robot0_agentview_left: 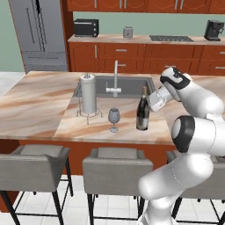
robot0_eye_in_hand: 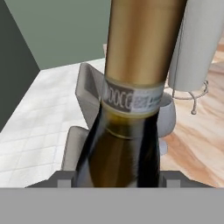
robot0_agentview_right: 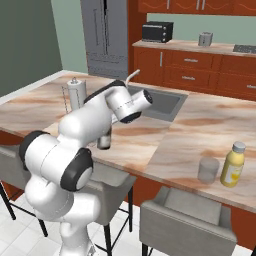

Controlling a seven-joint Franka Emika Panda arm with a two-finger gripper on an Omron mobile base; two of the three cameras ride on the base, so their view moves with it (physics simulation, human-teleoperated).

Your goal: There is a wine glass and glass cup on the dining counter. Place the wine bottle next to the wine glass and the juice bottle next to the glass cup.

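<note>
The dark wine bottle stands upright on the dining counter, just right of the wine glass. My gripper is shut on the bottle's upper body from the right. In the hand view the gold-foiled neck of the wine bottle rises close up between my gripper's fingers, with the wine glass right behind it. My arm hides most of the wine bottle in the right base view. Far along the counter, the yellow juice bottle stands beside the glass cup.
A paper towel holder stands left of the glass, close to the inset sink and its faucet. Grey stools line the counter's near edge. A back counter holds a toaster oven and a coffee machine.
</note>
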